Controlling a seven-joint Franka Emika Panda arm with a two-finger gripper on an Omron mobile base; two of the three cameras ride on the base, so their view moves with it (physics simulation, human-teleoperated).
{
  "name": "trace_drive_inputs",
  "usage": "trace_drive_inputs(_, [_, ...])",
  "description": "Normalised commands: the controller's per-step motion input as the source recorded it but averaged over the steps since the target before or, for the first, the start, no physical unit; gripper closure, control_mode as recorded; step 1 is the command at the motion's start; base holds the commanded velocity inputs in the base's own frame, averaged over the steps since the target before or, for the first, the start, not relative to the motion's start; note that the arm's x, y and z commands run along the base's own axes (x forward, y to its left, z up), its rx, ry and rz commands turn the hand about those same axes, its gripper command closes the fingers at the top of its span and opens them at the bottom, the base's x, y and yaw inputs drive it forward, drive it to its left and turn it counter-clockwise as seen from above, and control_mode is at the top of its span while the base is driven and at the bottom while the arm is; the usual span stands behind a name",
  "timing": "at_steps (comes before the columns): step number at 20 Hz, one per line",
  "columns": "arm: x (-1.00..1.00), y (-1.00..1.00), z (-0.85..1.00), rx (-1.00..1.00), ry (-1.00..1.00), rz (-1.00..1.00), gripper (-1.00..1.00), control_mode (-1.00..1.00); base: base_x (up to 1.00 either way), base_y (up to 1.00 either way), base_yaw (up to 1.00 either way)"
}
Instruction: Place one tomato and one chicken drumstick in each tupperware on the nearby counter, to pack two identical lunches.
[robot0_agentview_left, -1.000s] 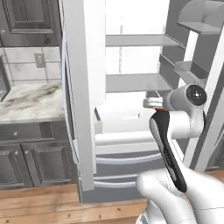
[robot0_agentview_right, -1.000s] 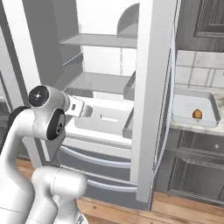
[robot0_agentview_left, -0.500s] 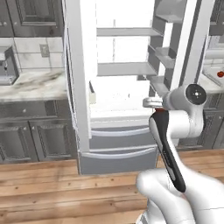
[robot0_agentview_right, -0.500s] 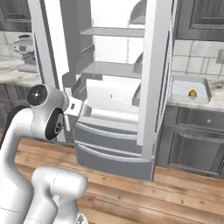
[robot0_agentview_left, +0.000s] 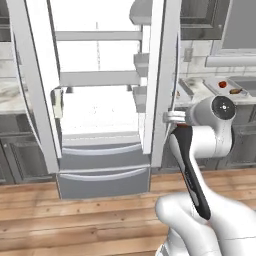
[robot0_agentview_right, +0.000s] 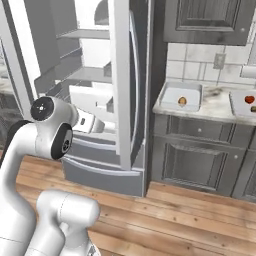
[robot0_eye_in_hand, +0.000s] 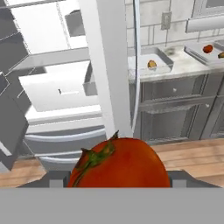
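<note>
One tomato (robot0_eye_in_hand: 120, 164) between the tool's fingertips

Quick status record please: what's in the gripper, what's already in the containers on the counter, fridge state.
gripper: holds a tomato
fridge: doors open, shelves look bare
counter: right of the fridge
near tupperware: one brownish item inside, likely a drumstick
far tupperware: a red item and a brownish item inside
</note>
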Motion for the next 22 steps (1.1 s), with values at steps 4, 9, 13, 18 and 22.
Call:
trace_drive_inputs(4, [0.0, 0.0, 0.0, 0.0, 0.0, 0.0, 1.0, 1.0, -0.07, -1.0, 0.0])
trace_drive_inputs(9, [0.0, 0.0, 0.0, 0.0, 0.0, 0.0, 1.0, 1.0, -0.03, -1.0, 0.0])
trace_drive_inputs(13, [0.0, 0.0, 0.0, 0.0, 0.0, 0.0, 1.0, 1.0, 0.29, -0.68, 0.0])
trace_drive_inputs(18, [0.0, 0.0, 0.0, 0.0, 0.0, 0.0, 1.0, 1.0, 0.97, -0.15, 0.03])
trace_drive_inputs(22, [0.0, 0.0, 0.0, 0.0, 0.0, 0.0, 1.0, 1.0, 1.0, 0.0, 0.07])
